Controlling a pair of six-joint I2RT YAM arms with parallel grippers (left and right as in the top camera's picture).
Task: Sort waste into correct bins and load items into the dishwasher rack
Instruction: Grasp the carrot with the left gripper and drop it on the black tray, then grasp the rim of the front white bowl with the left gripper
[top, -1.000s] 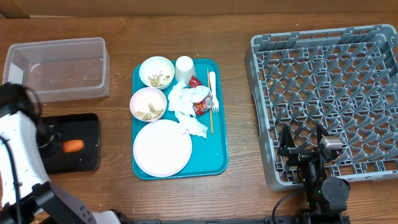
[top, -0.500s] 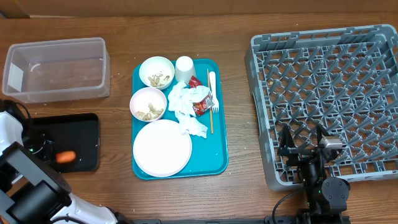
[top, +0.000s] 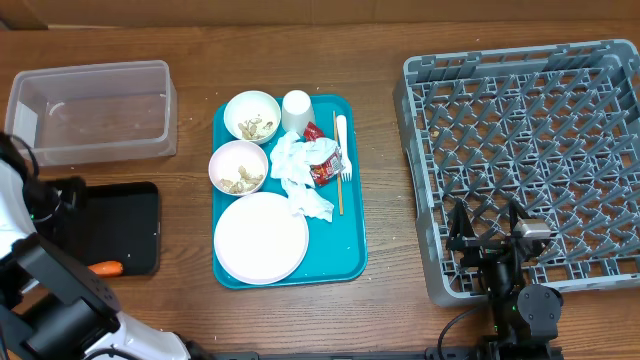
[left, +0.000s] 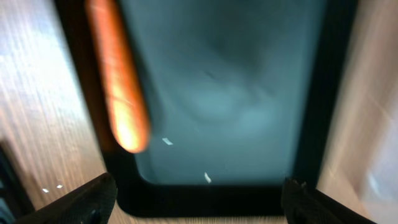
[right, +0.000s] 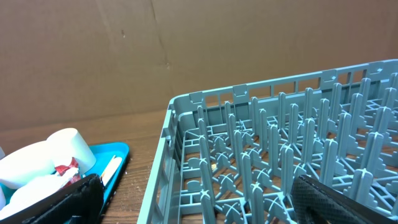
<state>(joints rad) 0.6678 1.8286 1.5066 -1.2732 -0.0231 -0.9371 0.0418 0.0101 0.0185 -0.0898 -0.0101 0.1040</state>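
An orange carrot (left: 118, 81) lies loose inside the black tray (left: 317, 93), along one wall; overhead it shows at the tray's front edge (top: 107, 267). My left gripper (left: 199, 208) hovers over the tray's end, open and apart from the carrot. The clear tub (top: 95, 110) stands behind the tray. On the teal serving tray (top: 350, 240) are a white plate (top: 261, 237), two bowls with scraps (top: 252, 116) (top: 238, 166), a cup (top: 297, 108), napkins (top: 300, 180), a red-and-white wrapper (top: 325, 165), a fork (top: 342, 140) and a stick (top: 337, 195). My right gripper (right: 199, 205) is open over the front left corner of the grey rack (top: 530, 150).
The left arm's white body (top: 20, 240) fills the table's left front corner beside the black tray. A strip of bare wood separates the teal tray from the rack (right: 280, 137). The cup (right: 56, 152) and fork (right: 111, 168) show at the right wrist view's left.
My left gripper has opened and let go of the carrot, which has dropped to the black tray's front edge. The left arm shifted a little toward the back of the table and down. The right arm is still.
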